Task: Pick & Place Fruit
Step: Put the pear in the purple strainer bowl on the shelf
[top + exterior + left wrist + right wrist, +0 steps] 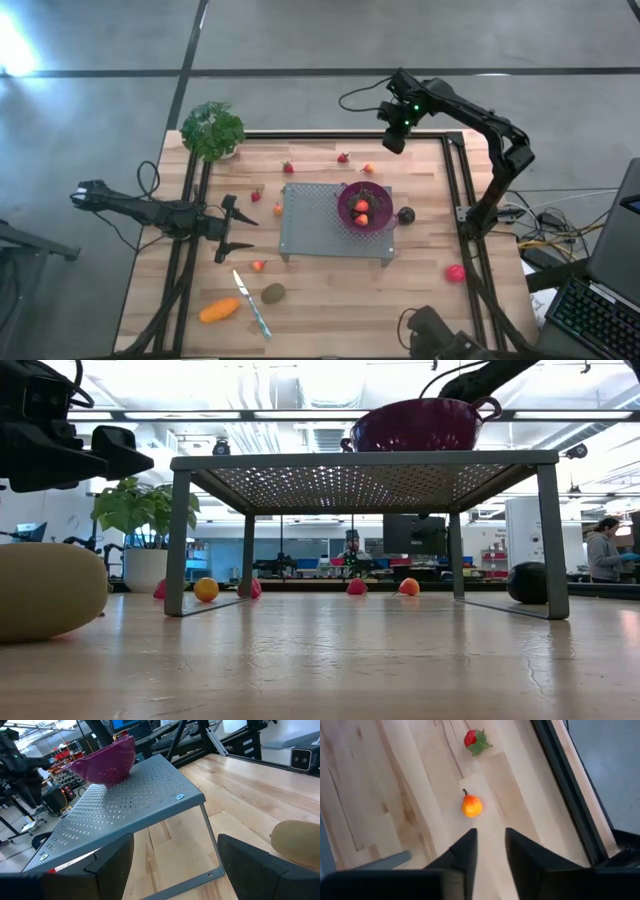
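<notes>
The right gripper (pixel 488 845) is hovering over the table's far edge, fingers parted by a narrow gap and holding nothing — a small orange-yellow fruit (pixel 471 806) is lying on the wood just beyond them, a strawberry (pixel 471 738) farther on. The left gripper (pixel 232 228) is waiting wide open beside the perforated metal stand (pixel 315 215).

Overhead room light, even across the table (pixel 330 290); glare patch on the floor (pixel 15 45) at upper left of high view. Low view strongly backlit by ceiling lights (pixel 300 380): near tabletop soft, rack (pixel 365 460) underside dark. Left wrist fingers (pixel 260 865) blurred in foreground.
</notes>
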`<act>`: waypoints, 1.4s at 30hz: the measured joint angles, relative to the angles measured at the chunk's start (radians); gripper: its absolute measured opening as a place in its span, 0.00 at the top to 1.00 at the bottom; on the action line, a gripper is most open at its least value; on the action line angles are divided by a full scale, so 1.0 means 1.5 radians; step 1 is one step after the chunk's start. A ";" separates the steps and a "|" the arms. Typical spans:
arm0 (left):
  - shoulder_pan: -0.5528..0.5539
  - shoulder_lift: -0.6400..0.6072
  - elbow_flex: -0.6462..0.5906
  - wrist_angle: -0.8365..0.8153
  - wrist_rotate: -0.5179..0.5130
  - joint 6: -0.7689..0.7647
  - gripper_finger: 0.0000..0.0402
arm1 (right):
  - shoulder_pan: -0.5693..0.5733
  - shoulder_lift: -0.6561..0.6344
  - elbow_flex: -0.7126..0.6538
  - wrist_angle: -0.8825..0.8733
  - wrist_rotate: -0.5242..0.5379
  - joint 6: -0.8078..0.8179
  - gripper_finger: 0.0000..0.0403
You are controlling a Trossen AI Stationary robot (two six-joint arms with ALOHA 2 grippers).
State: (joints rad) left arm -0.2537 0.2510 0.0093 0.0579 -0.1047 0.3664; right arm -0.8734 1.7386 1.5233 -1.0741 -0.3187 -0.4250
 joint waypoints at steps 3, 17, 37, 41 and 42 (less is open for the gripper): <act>0.000 0.000 0.000 0.000 0.000 0.000 0.27 | 0.000 0.000 -0.006 0.020 -0.001 -0.015 0.65; 0.000 0.000 0.000 0.000 0.000 0.000 0.27 | -0.029 -0.001 -0.085 0.127 -0.003 -0.041 0.55; 0.000 0.000 0.000 0.000 0.000 0.000 0.27 | -0.029 -0.001 -0.191 0.253 -0.074 -0.103 0.65; 0.000 0.000 0.000 0.000 0.000 0.000 0.27 | -0.028 -0.001 -0.194 0.261 -0.086 -0.110 0.65; 0.000 0.000 0.000 0.000 0.000 0.000 0.27 | -0.028 -0.001 -0.196 0.269 -0.085 -0.111 0.64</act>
State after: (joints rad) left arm -0.2535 0.2512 0.0093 0.0582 -0.1048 0.3664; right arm -0.9161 1.7367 1.2293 -0.6706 -0.4466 -0.5914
